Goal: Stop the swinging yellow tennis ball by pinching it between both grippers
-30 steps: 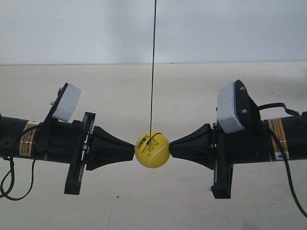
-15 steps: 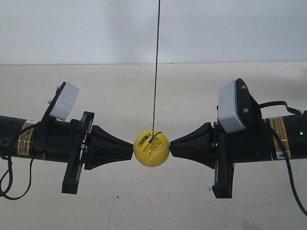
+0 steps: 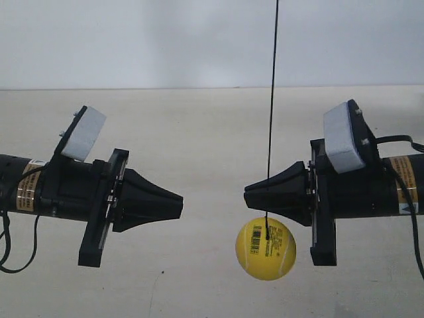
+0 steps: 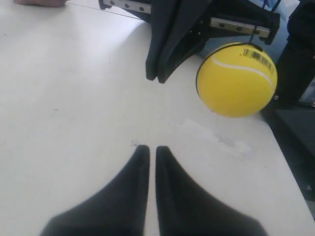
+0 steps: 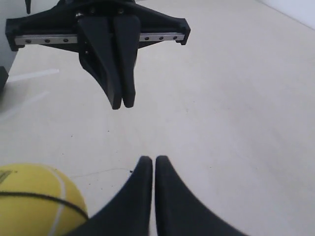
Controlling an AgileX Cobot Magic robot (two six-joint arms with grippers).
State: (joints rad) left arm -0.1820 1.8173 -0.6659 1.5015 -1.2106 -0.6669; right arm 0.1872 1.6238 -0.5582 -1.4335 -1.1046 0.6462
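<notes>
The yellow tennis ball [image 3: 265, 248] hangs free on its thin dark string [image 3: 271, 112], touching neither gripper. It sits just below and in front of the snout of my right gripper [image 3: 246, 197], the arm at the exterior view's right. My left gripper [image 3: 180, 204] points at it from a clear gap away. In the left wrist view the ball [image 4: 236, 81] shows its barcode sticker beside the opposite snout [image 4: 156, 76], well beyond my own shut tips [image 4: 148, 148]. In the right wrist view the ball [image 5: 34, 199] lies beside my shut tips [image 5: 149, 159].
A pale tabletop [image 3: 212, 132] lies under both arms, with a white wall [image 3: 132, 40] behind. Dark equipment [image 4: 298, 64] stands past the table's edge in the left wrist view. Black cables [image 3: 414, 245] trail from the arms.
The ball was held between the two snouts. Both arms have drawn apart, and the ball has swung loose to the exterior view's right and lower in the picture.
</notes>
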